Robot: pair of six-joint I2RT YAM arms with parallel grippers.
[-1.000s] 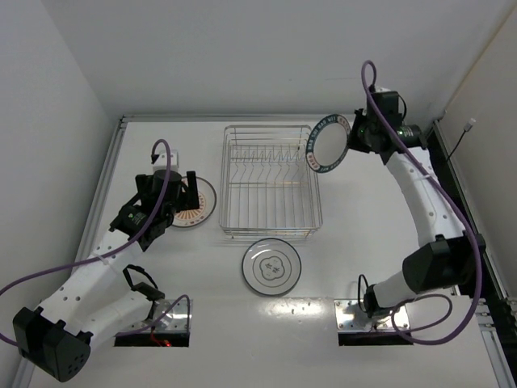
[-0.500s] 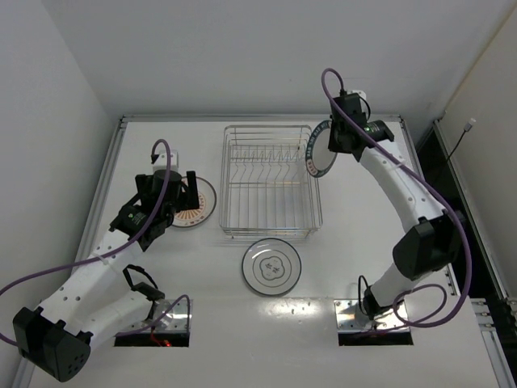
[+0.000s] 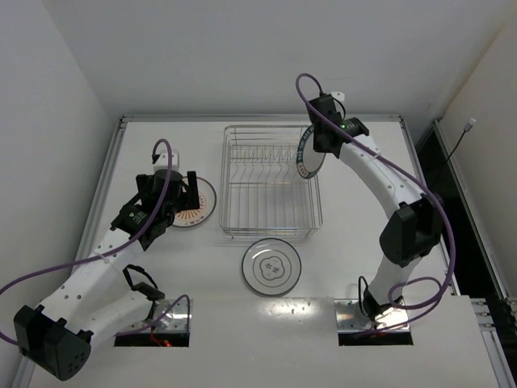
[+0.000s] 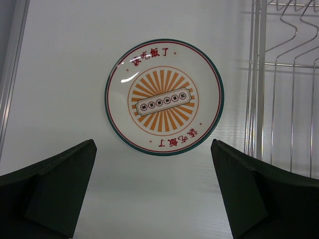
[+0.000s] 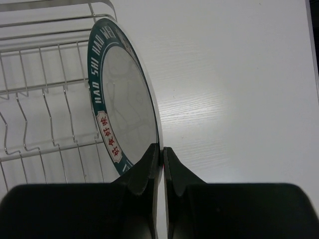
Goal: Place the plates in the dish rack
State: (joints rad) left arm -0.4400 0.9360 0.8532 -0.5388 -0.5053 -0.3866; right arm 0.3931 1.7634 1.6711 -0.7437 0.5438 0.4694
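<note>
While no plate stands between the tines yet, the first is close to going in. The right gripper (image 5: pixel 160 149) is clamped tight on the rim of the teal-ring plate (image 5: pixel 122 99) and holds it on edge, lifted off the table (image 3: pixel 363 210), at the far right corner of the dish rack (image 3: pixel 269 229). From the wrist view the plate overlaps the rack's right wall, but the pictures do not settle whether its lower edge is already inside the basket or just above the wire.

The left gripper (image 4: pixel 152 144) hovers with its jaws wide apart and nothing between them, directly over the sunburst plate (image 4: pixel 163 97), which lies flat on the table just beside the rack's left side. The plate with thin dark circles (image 3: pixel 271 267) lies flat near the rack's front edge, with neither arm near it.

By this reckoning none of the three plates is loaded. The teal-ring plate needs lowering into a slot and releasing. The sunburst plate looks next, needing a grasp and a turn onto its edge, and the third plate follows.
</note>
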